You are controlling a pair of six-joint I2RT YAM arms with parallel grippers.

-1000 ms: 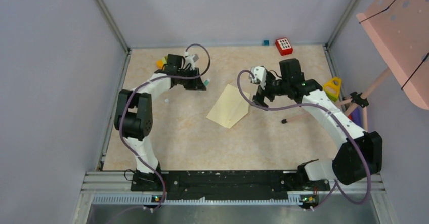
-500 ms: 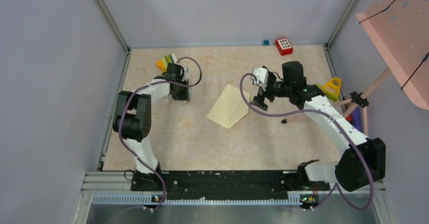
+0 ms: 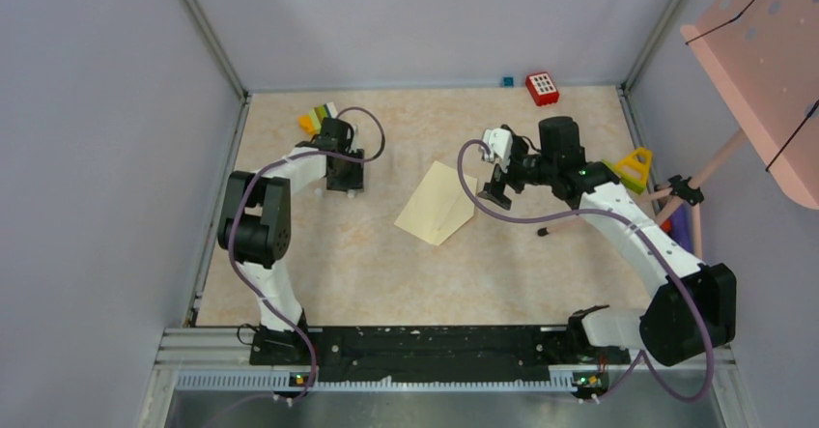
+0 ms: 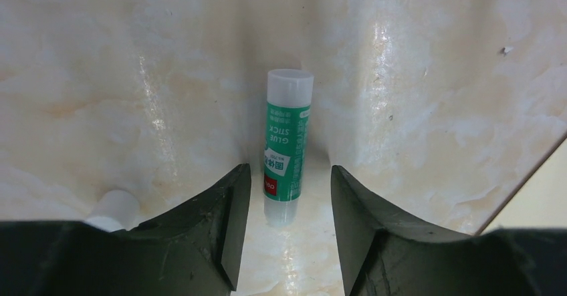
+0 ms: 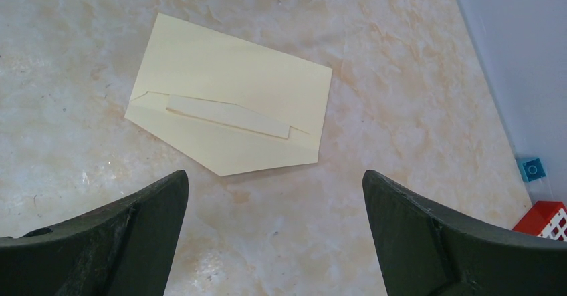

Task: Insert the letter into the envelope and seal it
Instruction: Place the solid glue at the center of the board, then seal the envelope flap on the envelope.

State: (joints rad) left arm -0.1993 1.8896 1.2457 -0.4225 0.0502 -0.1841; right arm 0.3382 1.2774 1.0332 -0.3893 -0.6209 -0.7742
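a pale cream envelope (image 5: 231,92) lies flat on the marbled worktop (image 5: 401,109) at upper centre, pointed flap toward the frame's bottom. the right hand (image 5: 274,182) shows dark fingers (image 5: 134,236) wide apart at the lower corners, clear of the envelope.

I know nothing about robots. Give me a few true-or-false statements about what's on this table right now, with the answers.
1. The glue stick lies on the table between the fingers of the left gripper. True.
2. The right gripper is holding the envelope. False: it is open above the envelope, which lies flat on the table.
3. The glue stick's label is red. False: it is green.
4. A red block sits by the far wall. True.
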